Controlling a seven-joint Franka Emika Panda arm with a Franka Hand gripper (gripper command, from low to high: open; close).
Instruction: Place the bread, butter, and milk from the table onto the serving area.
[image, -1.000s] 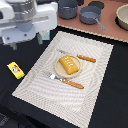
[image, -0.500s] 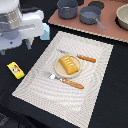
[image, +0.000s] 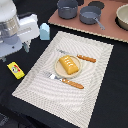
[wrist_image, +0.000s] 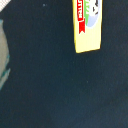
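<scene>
Bread (image: 69, 65) resting on the round tan plate (image: 57, 67) in the middle of the serving area (image: 95, 95), between the fork (image: 65, 80) and the knife (image: 80, 56), both orange-handled. Butter (image: 15, 70) lying flat on the dark table (image: 110, 80), off the mat toward the exterior view's left, close to its edge — bright yellow, red-and-white label up. Same butter (wrist_image: 89, 25) at the top edge of the wrist view, right of centre, label readable only as a red band and a pale patch. Milk (image: 44, 31) standing upright just beside the mat's far corner, on the table rather than on the striped cloth. White arm body over the table at the exterior view's left, between milk and butter; gripper (image: 25, 46) hanging below it, fingers too blurred and small to tell whether apart or together — nothing seen between them. Pinkish-brown board (image: 110, 30) with grey pots (image: 67, 8) at the far side
</scene>
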